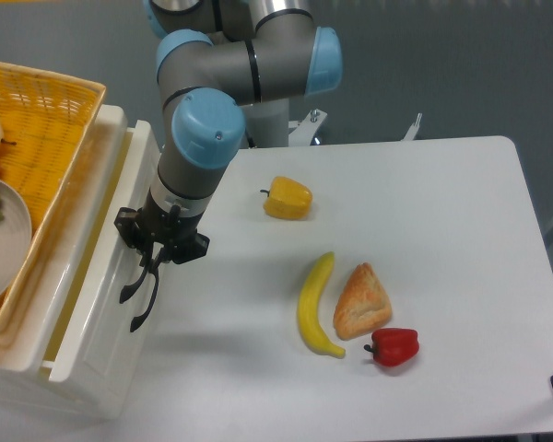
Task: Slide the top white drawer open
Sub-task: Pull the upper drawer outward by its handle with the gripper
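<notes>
You're looking through one fixed camera, high up and tilting steeply down at the table (442, 230) from its front side, facing the arm (230, 74) base at the far edge. It's sitting at mid range: the tabletop is filling most of the frame, the cabinet (83, 313) and basket (37, 120) are getting cropped at the left edge. No second view is overlapping it.

I see bright, even overhead light, a soft shadow on the table (442, 230) under the arm (198, 157), mild glare on the top white drawer (83, 304), sharp focus.
</notes>
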`<state>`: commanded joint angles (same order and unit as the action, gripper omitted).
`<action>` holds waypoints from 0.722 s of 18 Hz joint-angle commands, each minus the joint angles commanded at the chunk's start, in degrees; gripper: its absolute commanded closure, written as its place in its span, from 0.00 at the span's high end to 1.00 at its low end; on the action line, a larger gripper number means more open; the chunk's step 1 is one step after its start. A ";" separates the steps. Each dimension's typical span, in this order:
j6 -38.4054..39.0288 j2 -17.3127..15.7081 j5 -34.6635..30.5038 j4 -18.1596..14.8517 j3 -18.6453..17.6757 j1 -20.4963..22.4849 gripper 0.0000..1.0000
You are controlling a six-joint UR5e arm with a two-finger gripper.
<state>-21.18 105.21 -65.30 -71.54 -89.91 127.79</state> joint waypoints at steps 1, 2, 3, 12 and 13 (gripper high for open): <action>0.00 0.00 0.00 0.00 0.00 0.00 0.19; 0.00 0.00 0.00 0.00 0.00 0.00 0.18; 0.00 0.00 0.00 0.00 0.00 0.00 0.17; -0.09 0.00 -0.09 0.00 0.18 0.53 0.13; -0.09 0.00 -0.09 0.00 0.18 0.70 0.13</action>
<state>-21.27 105.21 -65.39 -71.54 -89.74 128.49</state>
